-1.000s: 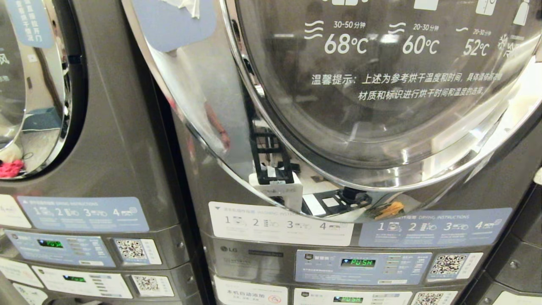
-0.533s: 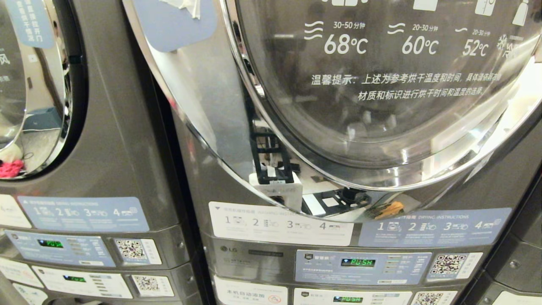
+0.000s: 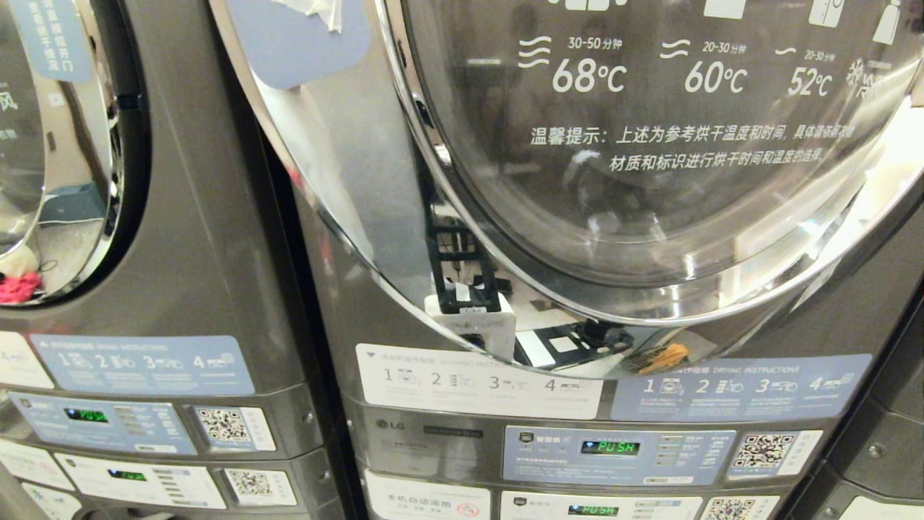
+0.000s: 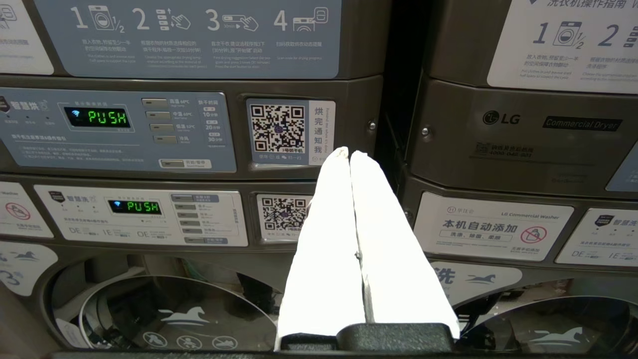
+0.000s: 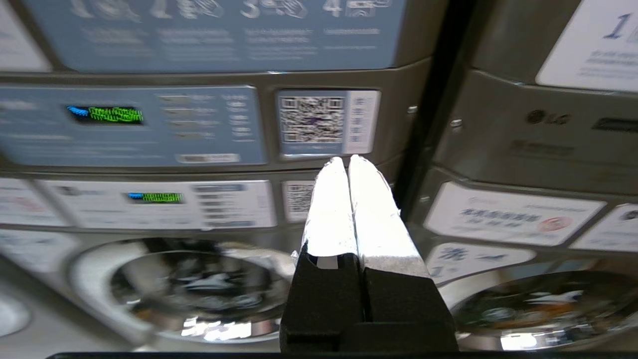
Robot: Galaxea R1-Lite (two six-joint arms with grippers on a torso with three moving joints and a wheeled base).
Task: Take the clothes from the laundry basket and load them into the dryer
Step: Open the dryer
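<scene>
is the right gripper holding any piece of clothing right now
No. In the right wrist view the right gripper has its jaws pressed together with nothing between them, pointing at the dryer's control panel.

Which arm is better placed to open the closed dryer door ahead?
Probably right: right gripper, shut and empty, faces that dryer's control panel; left gripper faces the neighbouring machine.

Neighbouring machine at left; QR sticker; washer below.

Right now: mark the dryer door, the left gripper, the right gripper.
dryer door (image 3: 650,180), head view, on its glass.
left gripper (image 4: 349,153), left wrist view, at the shut fingertips.
right gripper (image 5: 347,159), right wrist view, at the shut fingertips.
</scene>
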